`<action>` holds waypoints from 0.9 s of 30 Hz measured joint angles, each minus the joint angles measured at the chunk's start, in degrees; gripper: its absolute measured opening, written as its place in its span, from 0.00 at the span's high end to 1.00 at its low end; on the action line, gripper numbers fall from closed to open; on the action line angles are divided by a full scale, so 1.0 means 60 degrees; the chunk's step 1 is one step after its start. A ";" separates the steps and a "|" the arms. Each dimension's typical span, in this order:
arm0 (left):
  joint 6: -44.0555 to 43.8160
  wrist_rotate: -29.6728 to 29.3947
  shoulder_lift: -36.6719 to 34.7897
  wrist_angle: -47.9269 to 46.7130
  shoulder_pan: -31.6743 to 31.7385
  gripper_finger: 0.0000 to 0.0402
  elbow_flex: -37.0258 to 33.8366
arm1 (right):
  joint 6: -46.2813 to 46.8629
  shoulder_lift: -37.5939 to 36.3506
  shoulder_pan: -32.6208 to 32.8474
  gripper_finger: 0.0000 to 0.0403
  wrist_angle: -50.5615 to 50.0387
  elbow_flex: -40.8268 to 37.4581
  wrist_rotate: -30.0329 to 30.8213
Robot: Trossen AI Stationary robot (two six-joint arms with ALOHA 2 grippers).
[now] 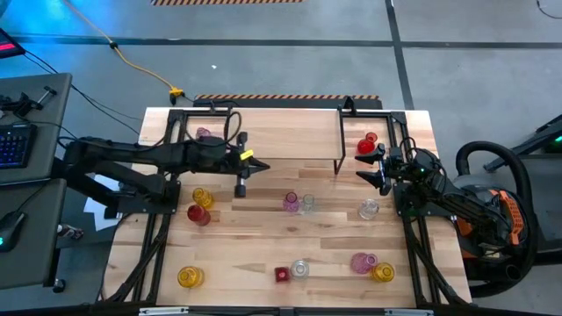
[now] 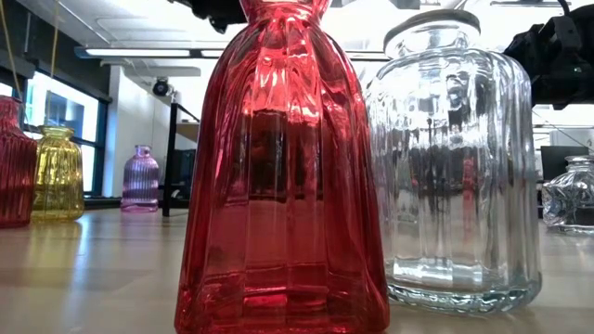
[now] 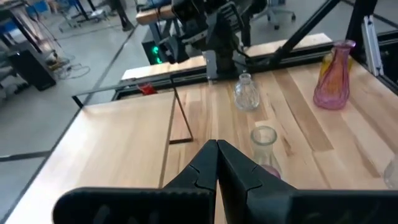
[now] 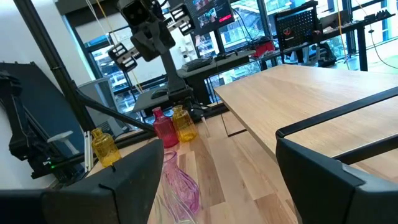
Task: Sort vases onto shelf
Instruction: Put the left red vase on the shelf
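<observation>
High view: twelve vases [image 1: 291, 203], two beside the shelf [image 1: 281, 136].

One camera hangs overhead and looks straight down, taking in the whole bench [image 1: 263, 254] and the shelf [image 1: 281, 132] at its far edge. Another sits on the bench surface, facing level toward the shelf, so close to a red vase [image 2: 283, 176] and a clear jar [image 2: 455, 158] that they fill the view. The left wrist camera looks over its pincer [image 3: 217, 163] across the shelf toward the opposite arm. The right wrist camera looks back across the same shelf top.
</observation>
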 joint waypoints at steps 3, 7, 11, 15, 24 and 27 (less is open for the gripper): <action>-0.0004 -0.0004 0.0365 -0.0038 0.0000 0.98 0.0122 | 0.0000 0.0000 0.0002 0.25 -0.0003 -0.0002 0.0000; -0.0004 0.0010 0.0819 -0.0082 0.0000 0.90 0.0314 | 0.0003 0.0000 0.0001 0.25 0.0000 0.0000 0.0000; -0.0010 0.0284 0.1289 -0.0219 0.0000 0.83 0.0452 | 0.0003 0.0000 0.0004 0.25 -0.0003 0.0000 0.0000; -0.0023 0.0646 0.1689 -0.0250 -0.0065 0.77 0.0452 | 0.0002 0.0000 0.0002 0.25 0.0000 -0.0002 0.0000; 0.0625 0.0821 0.2205 -0.0228 -0.0470 0.70 0.0452 | 0.0002 0.0000 0.0002 0.25 -0.0002 0.0000 0.0000; 0.0785 0.0903 0.2342 -0.0245 -0.0560 0.69 0.0452 | 0.0003 0.0000 0.0003 0.25 -0.0003 0.0000 0.0000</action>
